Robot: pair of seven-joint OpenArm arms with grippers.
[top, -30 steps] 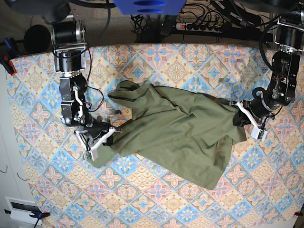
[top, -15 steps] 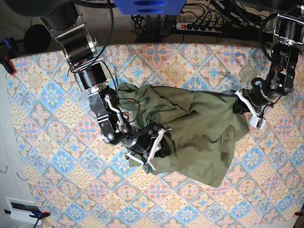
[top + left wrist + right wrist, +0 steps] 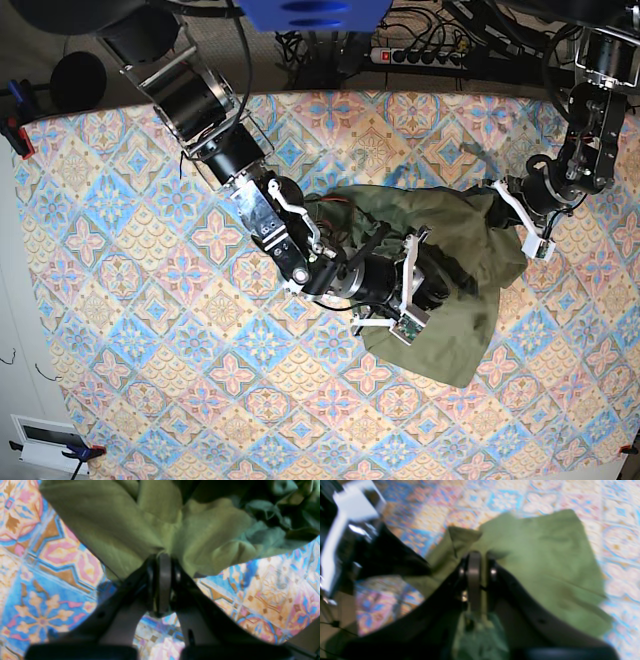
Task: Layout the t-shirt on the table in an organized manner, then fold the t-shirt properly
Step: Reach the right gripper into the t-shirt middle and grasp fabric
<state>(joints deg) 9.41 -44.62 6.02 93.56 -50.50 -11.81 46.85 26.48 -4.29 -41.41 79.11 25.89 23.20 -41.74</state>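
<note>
We see our left gripper (image 3: 522, 222) clamped on the t-shirt (image 3: 455, 300) edge; our right gripper (image 3: 410, 288) pinches a fold mid-cloth. The bunched shirt lies between them on the table (image 3: 120, 300). A power strip (image 3: 420, 55) sits beyond.

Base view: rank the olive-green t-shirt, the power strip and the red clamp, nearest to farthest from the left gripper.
From the left gripper, at the view's right:
1. Olive-green cloth t-shirt: pinched in its jaws, spreading toward the centre.
2. Pale power strip: beyond the table's far edge, top centre-right.
3. Red clamp: on the table's far left edge.
</note>
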